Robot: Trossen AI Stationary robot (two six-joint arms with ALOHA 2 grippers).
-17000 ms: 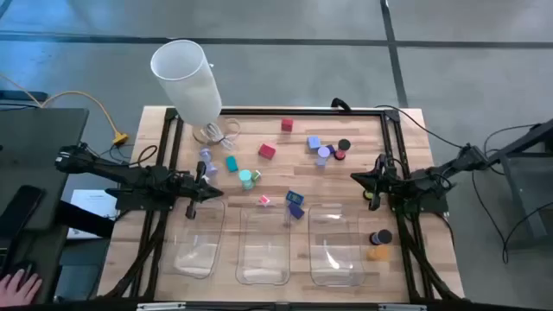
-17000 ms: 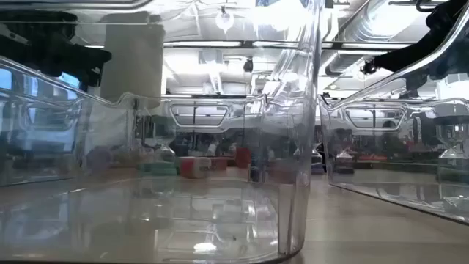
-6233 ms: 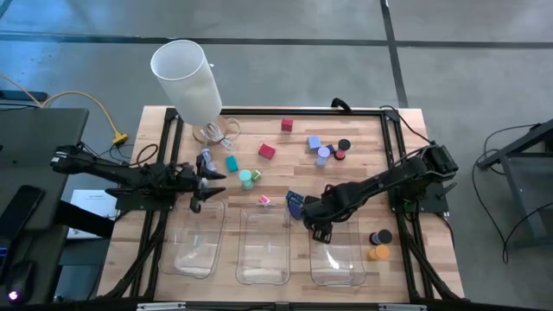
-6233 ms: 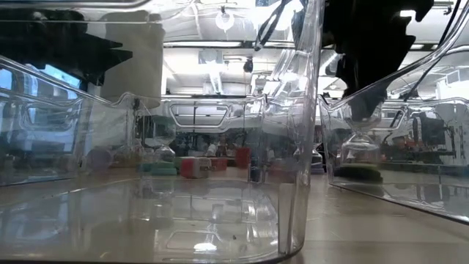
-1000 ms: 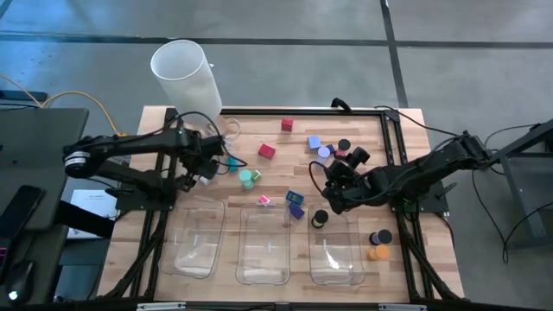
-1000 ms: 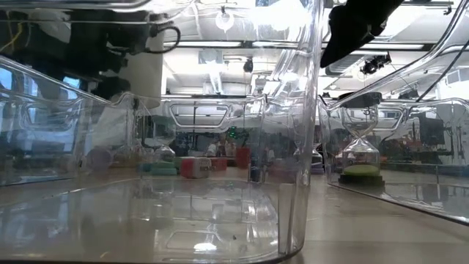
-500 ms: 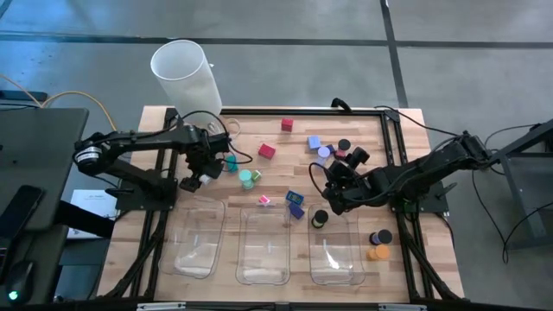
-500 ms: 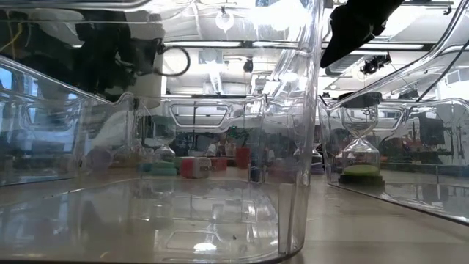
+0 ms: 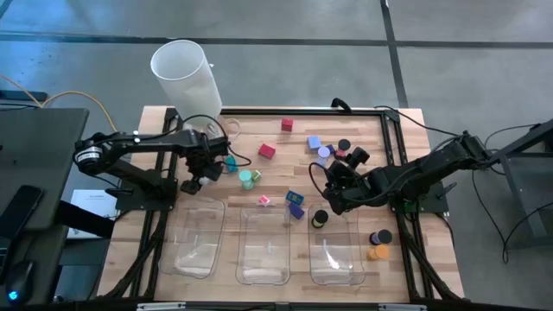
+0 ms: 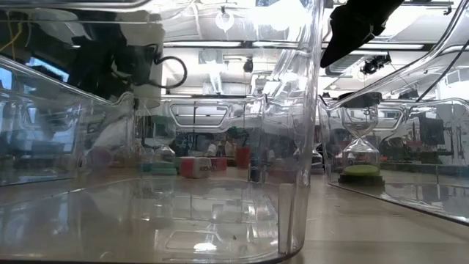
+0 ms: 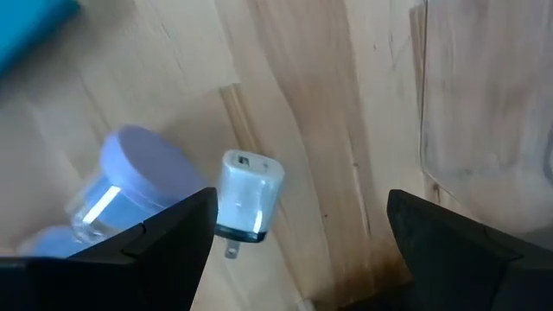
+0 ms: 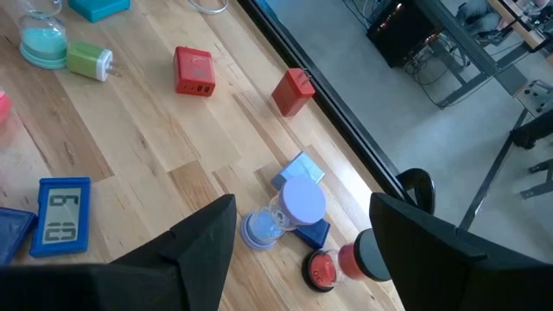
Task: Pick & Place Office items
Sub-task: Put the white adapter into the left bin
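Note:
Small office items lie across the wooden table: red cubes, a teal block, a blue clock, and blue blocks with a purple-capped hourglass. My left gripper hovers open above a white charger plug and a second purple-capped piece, touching neither. My right gripper hangs open above the table's right half with nothing between its fingers. A green-and-black hourglass stands upright in the right clear tray.
Three clear trays stand along the near edge, with the left one and middle one beside the right. A tall white cylinder stands at the far left corner. Black and orange caps lie inside the black frame at the right.
My left arm has come down lower over the table, and its gripper stays open over the items beside the teal block. My right arm has moved a little sideways and opened its gripper.

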